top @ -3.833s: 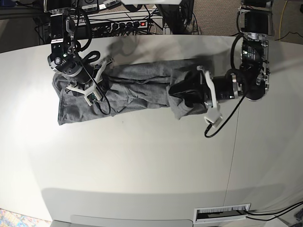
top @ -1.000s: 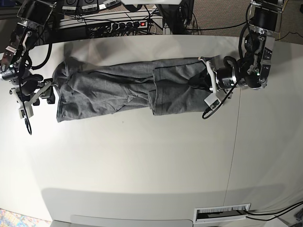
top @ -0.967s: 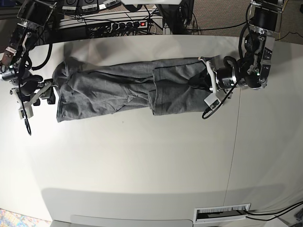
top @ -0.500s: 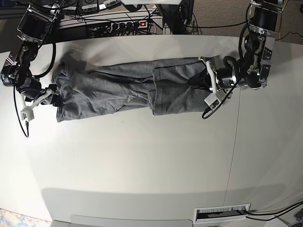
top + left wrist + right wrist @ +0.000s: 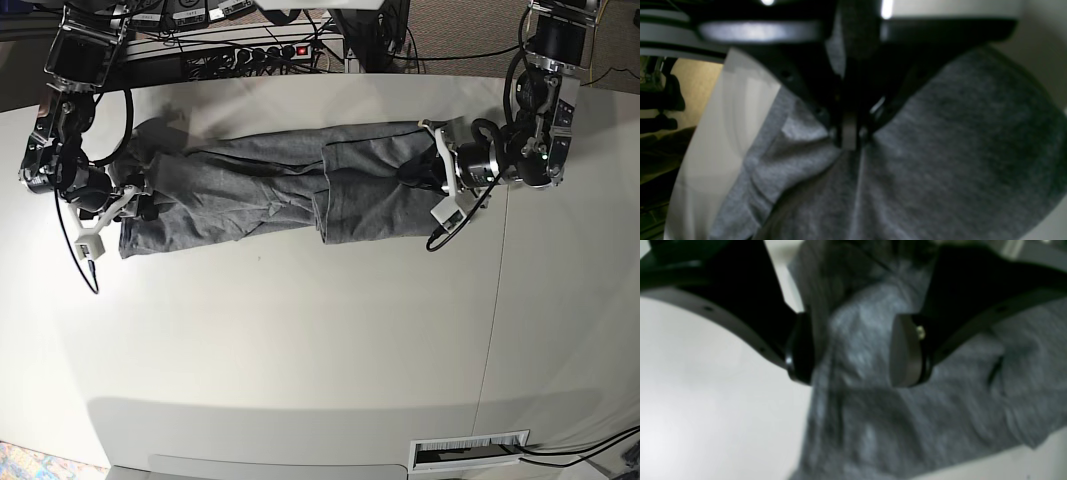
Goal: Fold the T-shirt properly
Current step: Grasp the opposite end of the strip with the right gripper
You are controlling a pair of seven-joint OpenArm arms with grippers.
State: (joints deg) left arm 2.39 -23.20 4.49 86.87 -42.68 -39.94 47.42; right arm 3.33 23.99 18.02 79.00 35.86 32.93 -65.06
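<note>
One heather-grey knit T-shirt [image 5: 270, 185], rumpled into a long band across the top of the matte white table [image 5: 300, 350], pinched at one end by the left gripper [image 5: 425, 172], straddled unclamped by the wide-spread right gripper [image 5: 125, 205].

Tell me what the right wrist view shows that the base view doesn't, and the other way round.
Only the right wrist view shows the right gripper close up: its fingers stand open, straddling a bunched fold of cloth without pinching it.

Only the base view shows the whole layout: the T-shirt stretched lengthwise across the table, the left gripper at the opposite end, shut on the cloth, and the power strip behind.

Both show the grey T-shirt on the pale table with the right gripper at its end.
</note>
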